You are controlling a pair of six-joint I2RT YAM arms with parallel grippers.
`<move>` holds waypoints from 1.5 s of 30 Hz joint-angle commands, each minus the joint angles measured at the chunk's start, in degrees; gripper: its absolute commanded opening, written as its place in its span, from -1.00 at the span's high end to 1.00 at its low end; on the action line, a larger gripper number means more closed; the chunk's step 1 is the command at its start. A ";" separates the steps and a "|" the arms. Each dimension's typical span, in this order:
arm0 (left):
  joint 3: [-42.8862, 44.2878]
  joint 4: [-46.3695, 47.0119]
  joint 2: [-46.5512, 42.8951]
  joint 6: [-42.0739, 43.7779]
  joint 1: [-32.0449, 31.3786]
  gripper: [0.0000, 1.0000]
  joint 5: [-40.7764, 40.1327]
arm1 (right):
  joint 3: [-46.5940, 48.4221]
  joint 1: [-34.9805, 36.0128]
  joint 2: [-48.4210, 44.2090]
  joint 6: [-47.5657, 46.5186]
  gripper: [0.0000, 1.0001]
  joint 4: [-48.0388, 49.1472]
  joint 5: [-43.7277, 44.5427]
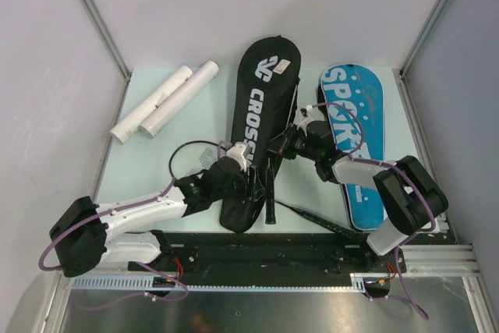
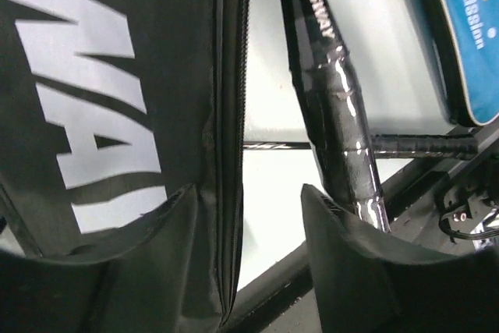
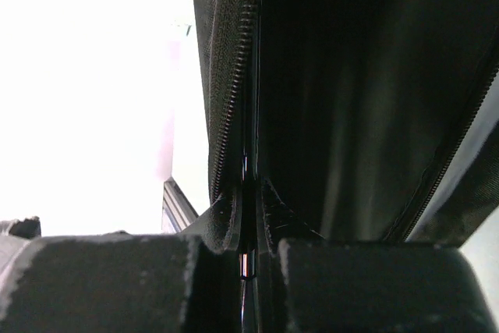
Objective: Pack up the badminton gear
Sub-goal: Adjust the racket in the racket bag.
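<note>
Black racket bag (image 1: 261, 107) lies lengthwise mid-table. It is soft matte fabric, a teardrop shape with a wide rounded head at the far end and a narrow neck toward the arms, with white block lettering "CROSS…". Its zipper edge runs along its right side; the coil teeth (image 3: 230, 76) are clear in the right wrist view.

Right gripper (image 1: 282, 146) is at that right edge with its jaws pressed together, gripping a racket's thin glossy shaft. The shaft sits in the slit between the fabric lips.

Left gripper (image 1: 245, 181) is at the bag's neck. Its jaws are spread (image 2: 249, 271), the seam of the bag (image 2: 93, 115) runs between them, and neither finger visibly presses it.

Just right of the neck is a racket handle (image 1: 270, 204) with a black glossy wrap, wrinkled and reflective (image 2: 339, 115), and "CROSSWAY" printed on the cone above it. A second racket (image 1: 327, 224) lies crosswise near the table's front edge, with a thin dark shaft and a ribbed matte grip (image 2: 425, 144) passing behind the glossy handle.

Blue bag (image 1: 355, 115) lies to the right of the black one. It has the same teardrop shape, smooth blue fabric with black trim, and white "SPORT" lettering (image 2: 468, 29).

Two white tubes (image 1: 152, 103) (image 1: 181, 99), smooth cylinders, lie side by side and touching at the far left, angled diagonally, well apart from the bags.

The table (image 1: 156, 169) is pale green and smooth. A black base plate (image 1: 273, 251) runs along the near edge.
</note>
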 commanded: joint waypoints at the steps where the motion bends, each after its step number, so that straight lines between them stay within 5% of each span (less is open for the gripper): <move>1: 1.78 -1.42 0.61 1.19 -4.21 -0.09 -7.57 | 0.39 -0.13 -4.05 0.66 1.00 1.40 3.61; 7: 6.70 -8.09 5.08 2.51 -7.56 -0.25 -18.48 | 0.39 -0.66 -5.37 1.27 1.00 -1.07 4.05; 12: 12.06 -13.46 11.85 1.98 -8.62 -0.19 -23.58 | 0.39 -0.92 -7.12 3.38 1.00 -4.40 6.59; 15: 13.64 -14.25 14.32 2.33 -8.62 0.19 -24.72 | 0.30 -1.01 -8.26 4.17 1.00 -6.51 8.26; 16: 14.00 -14.25 14.50 2.86 -8.62 0.50 -24.03 | 0.30 -1.10 -8.53 4.09 1.00 -6.86 8.62; 19: 15.75 -14.17 13.62 3.04 -8.62 0.99 -22.97 | 0.30 -1.53 -9.59 3.91 1.00 -8.10 9.41; 30: 17.43 -11.18 8.17 -2.68 -5.28 1.00 4.17 | 0.91 -1.62 -11.18 -2.68 1.00 -13.90 30.66; 41: 17.16 -1.78 5.70 -6.19 -4.93 1.00 13.94 | 8.99 4.52 -5.99 -1.63 1.00 -20.22 48.94; 44: 16.55 -0.37 6.15 -7.33 -4.58 0.99 14.48 | 11.02 5.23 -3.53 -2.86 1.00 -20.40 47.14; 45: 16.20 -0.28 6.06 -8.03 -3.62 0.99 14.39 | 11.37 5.06 -3.26 -4.86 0.86 -20.14 45.55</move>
